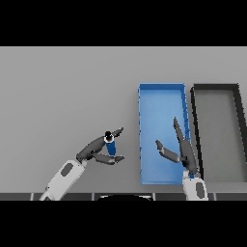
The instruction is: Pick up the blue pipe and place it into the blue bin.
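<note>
Nearest, at the lower edge toward five o'clock, the right hand [181, 147] hovers over the long rectangular blue bin [149, 94], fingers straight and released, thumb spread. At three o'clock, just beside the bin, lies a dark grey rectangular tray [214, 87]. Toward seven o'clock the left hand [99, 150] is open around the upright short blue pipe [111, 146], well left of the bin on the grey table [62, 91].

arms: white shells, grey inset panels | left hand [96, 152], right hand [179, 147]: dark grey, slender fingers
</note>
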Available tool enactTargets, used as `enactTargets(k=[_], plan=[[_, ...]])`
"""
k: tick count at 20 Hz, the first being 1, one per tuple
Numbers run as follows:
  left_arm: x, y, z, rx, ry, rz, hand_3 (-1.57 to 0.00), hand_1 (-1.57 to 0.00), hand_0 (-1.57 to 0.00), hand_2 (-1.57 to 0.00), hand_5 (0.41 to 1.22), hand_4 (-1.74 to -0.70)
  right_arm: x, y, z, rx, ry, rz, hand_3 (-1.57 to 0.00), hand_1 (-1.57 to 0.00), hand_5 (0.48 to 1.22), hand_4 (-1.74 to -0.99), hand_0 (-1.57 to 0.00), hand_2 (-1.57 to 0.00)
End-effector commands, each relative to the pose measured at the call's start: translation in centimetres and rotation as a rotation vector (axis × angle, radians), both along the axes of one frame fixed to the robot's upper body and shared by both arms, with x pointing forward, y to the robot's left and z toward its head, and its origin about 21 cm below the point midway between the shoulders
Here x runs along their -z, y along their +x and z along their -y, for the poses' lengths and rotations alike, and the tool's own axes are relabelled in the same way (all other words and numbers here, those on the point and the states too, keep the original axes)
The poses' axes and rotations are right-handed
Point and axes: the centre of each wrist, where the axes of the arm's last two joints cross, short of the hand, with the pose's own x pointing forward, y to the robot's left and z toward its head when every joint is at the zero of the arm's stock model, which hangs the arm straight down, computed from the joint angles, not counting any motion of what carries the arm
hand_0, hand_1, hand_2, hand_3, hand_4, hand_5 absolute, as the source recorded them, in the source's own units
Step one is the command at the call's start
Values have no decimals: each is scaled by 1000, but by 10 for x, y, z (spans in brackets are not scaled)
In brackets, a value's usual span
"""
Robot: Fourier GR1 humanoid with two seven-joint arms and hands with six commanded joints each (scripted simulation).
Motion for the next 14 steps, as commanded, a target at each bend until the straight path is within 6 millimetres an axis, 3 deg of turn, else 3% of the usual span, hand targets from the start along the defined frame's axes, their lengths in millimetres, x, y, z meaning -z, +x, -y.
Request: enactTargets(k=[1, 2, 4, 6, 8, 11, 14], plan=[[0, 2, 1, -9, -24, -1, -6, -2, 1, -39, 558, -1240, -1, 1, 1, 5, -5, 12, 1, 1, 605, -1204, 1, 1], [-1, 5, 5, -15, -39, -5, -43, -40, 1, -110, 585, -1267, 1, -4, -1, 3, -12, 20, 1, 1, 603, -1196, 1, 1], [2, 3, 10, -37, -48, -15, -215, -265, -100, -357, 651, -1317, 0, -3, 2, 4, -10, 12, 1, 1, 605, -1198, 1, 1], [2, 3, 14, -54, -89, -45, -703, -677, -504, -733, 856, -1416, -2, 0, 4, -1, -5, 16, 1, 1, 604, -1196, 1, 1], [4, 0, 21, -24, -79, -19, -1009, -999, -888, -1035, 988, -1526, -3, -1, 5, -9, 5, 21, 1, 1, 604, -1195, 1, 1], [7, -6, 23, 10, -98, 13, -1225, -1278, -1221, -1296, 1101, -1626, -1, -1, 4, -4, 3, 18, 1, 1, 603, -1195, 1, 1], [4, -8, 25, -9, -109, 41, -1351, -1421, -1392, -1430, 1160, -1680, -5, 3, 1, -11, 10, 15, 1, 1, 602, -1192, 1, 1]])
